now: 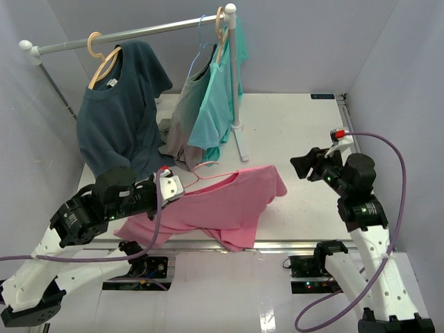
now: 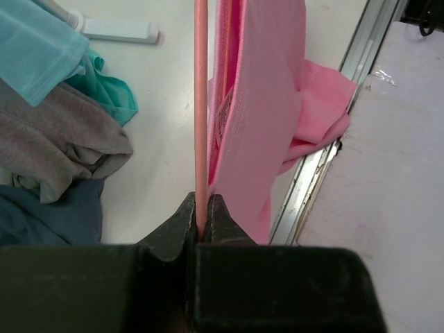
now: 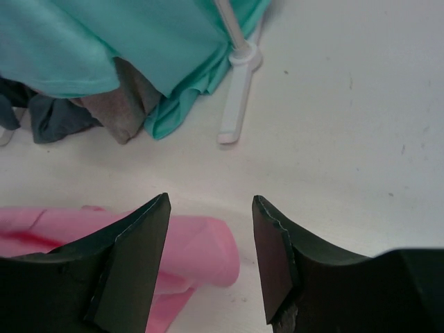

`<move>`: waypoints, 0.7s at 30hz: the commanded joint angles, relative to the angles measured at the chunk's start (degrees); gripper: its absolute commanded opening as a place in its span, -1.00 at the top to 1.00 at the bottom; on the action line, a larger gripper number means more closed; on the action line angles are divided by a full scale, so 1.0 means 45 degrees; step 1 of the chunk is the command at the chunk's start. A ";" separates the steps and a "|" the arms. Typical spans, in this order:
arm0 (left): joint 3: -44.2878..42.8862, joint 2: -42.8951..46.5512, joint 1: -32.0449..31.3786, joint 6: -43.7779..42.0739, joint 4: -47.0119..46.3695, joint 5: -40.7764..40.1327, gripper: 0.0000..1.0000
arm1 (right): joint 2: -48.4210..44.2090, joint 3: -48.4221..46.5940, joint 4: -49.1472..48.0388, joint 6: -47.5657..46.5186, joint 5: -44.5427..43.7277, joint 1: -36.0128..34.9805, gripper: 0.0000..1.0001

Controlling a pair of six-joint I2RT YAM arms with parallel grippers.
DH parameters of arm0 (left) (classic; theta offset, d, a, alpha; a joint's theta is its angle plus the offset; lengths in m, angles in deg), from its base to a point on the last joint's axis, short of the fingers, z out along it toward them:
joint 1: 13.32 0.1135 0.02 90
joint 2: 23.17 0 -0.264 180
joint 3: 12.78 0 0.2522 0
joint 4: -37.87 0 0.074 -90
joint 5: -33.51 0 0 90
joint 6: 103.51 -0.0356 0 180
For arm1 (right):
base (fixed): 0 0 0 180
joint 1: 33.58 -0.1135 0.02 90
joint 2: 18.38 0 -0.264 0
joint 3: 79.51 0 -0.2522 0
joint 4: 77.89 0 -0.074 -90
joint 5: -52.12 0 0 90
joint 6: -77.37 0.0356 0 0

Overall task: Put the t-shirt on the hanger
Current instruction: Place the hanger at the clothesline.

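T-shirt point(image 1: 225, 202): bright pink, hanging in the air above the table point(image 1: 298, 128) at its near edge. Lower folds hang above the metal edge rail point(image 1: 291, 243). One sleeve points toward the right arm.

Left gripper point(image 1: 175, 186): at the T-shirt's left end, jaws clamped tight on the hanger point(image 1: 205, 166). The left wrist view shows the wire pinched between both fingers point(image 2: 177, 229).

Hanger: thin pink wire, its hook curling up just beyond the T-shirt's far edge. One arm runs from the left gripper along the edge of the cloth, touching it. Whether the other arm sits inside the neck cannot be told.

Right gripper point(image 1: 302, 165): jaws spread wide, holding nothing, poised just right of the sleeve and apart from it. In the right wrist view the sleeve tip shows between the fingers.

Rack foot point(image 1: 241, 142): white, on the table behind the T-shirt.

Grey garment point(image 1: 182, 121): hangs under a blue hanger point(image 1: 201, 41), its hem bunched on the table.

Turquoise shirt point(image 1: 220, 104): hangs beside the grey garment at the right end of the rack bar point(image 1: 139, 31).

Navy shirt point(image 1: 118, 118): hangs on a wooden hanger point(image 1: 103, 61) at the bar's left end.
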 commanded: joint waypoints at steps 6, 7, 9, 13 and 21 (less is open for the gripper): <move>-0.0506 0.0255 -0.0036 0.0310 -0.0604 -0.0366 1.00 | -0.1123 0.0781 -0.2300 -0.1347 0.5352 0.0056 -0.08; -0.0556 0.0291 -0.0048 0.0299 -0.0567 -0.0347 1.00 | -0.1061 0.0822 -0.2316 -0.1396 0.5555 0.0056 -0.08; -0.0640 0.0330 -0.0055 0.0267 -0.0426 -0.0330 1.00 | -0.0849 0.0916 -0.2371 -0.1538 0.5783 0.0056 -0.09; -0.0693 0.0563 -0.0036 0.0269 -0.0349 -0.0151 1.00 | -0.0416 0.1022 -0.2431 -0.1693 0.5761 0.0056 -0.09; -0.0616 0.0547 -0.0036 0.0260 -0.0439 -0.0001 1.00 | -0.0157 0.1541 -0.4096 -0.1179 0.7847 0.0053 -0.11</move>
